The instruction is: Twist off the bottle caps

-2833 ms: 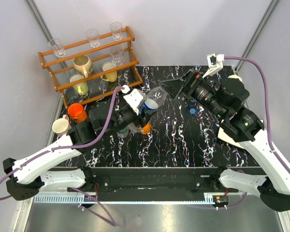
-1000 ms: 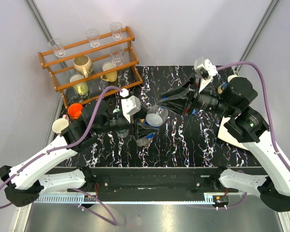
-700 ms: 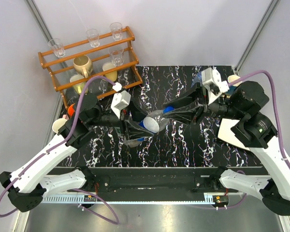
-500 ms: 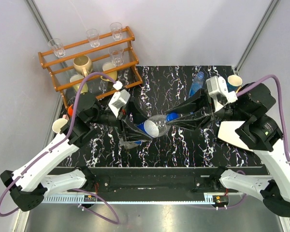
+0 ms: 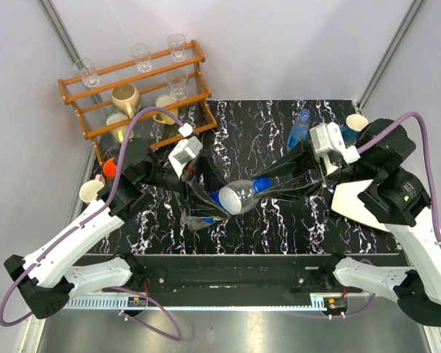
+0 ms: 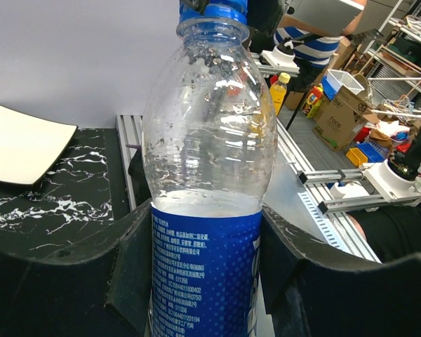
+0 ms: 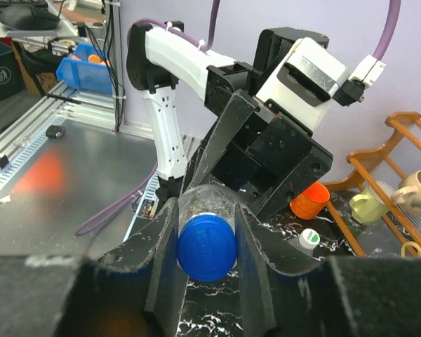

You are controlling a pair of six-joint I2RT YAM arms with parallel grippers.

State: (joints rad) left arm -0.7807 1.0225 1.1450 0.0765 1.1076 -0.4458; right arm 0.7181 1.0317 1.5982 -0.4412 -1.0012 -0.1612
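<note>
**Black marbled table and its load**

The table (image 5: 279, 220) has a black top veined with white. A wooden rack (image 5: 143, 92) stands at its far left corner. Near the left edge sit an orange cup (image 5: 109, 168) and, closer to the front, a pale cup (image 5: 90, 191). In the right wrist view a white-and-green bottle cap (image 7: 309, 239) shows just beside the orange cup. A clear bottle (image 5: 194, 220) lies left of centre toward the front, mostly hidden. A translucent blue bottle (image 5: 299, 128) stands upright far right of centre, with a blue cup with a cream inside (image 5: 356, 121) by the far right corner. A square cream plate (image 5: 348, 200) rests flat at the right edge.
</note>
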